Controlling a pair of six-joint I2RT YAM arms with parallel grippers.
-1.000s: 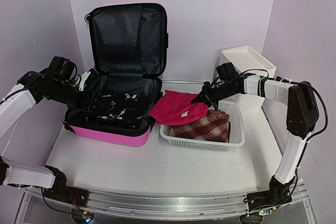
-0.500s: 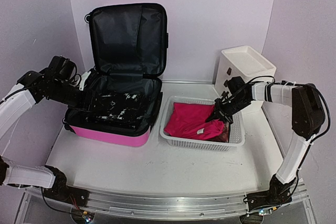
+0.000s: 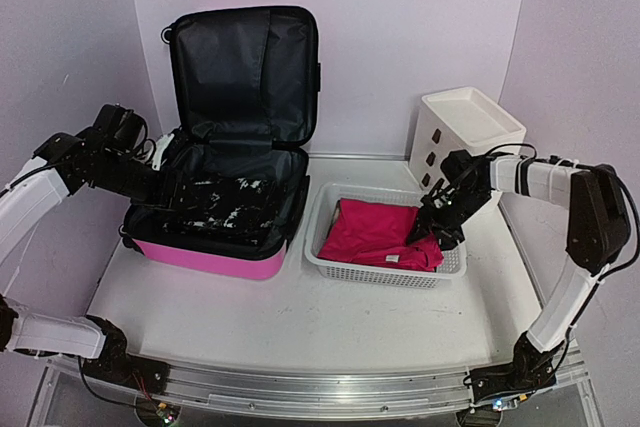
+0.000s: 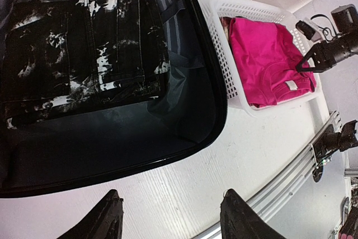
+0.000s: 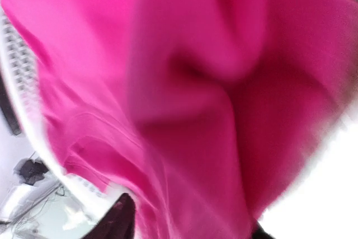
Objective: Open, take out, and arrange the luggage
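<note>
The hot-pink luggage (image 3: pixel 205 255) lies open at the left of the table, its black-lined lid (image 3: pixel 245 72) standing upright. A black-and-white patterned garment (image 3: pixel 225 202) (image 4: pixel 84 54) lies folded inside. My left gripper (image 4: pixel 172 197) hovers open at the suitcase's left side with nothing between its fingers. A pink garment (image 3: pixel 375 232) (image 5: pixel 184 82) rests in the white mesh basket (image 3: pixel 318 247). My right gripper (image 3: pixel 437 225) (image 5: pixel 190 216) sits low over the garment's right end, jaws apart, cloth just beneath them.
A white plastic drawer stack (image 3: pixel 465 127) stands behind the basket at the back right. The basket (image 4: pixel 224 60) sits close to the suitcase's right edge. A metal rail (image 3: pixel 300 387) runs along the table's near edge.
My right gripper has carried the pink garment rightward down into the basket, covering the plaid cloth, and its jaws have opened. The left arm has not moved.
</note>
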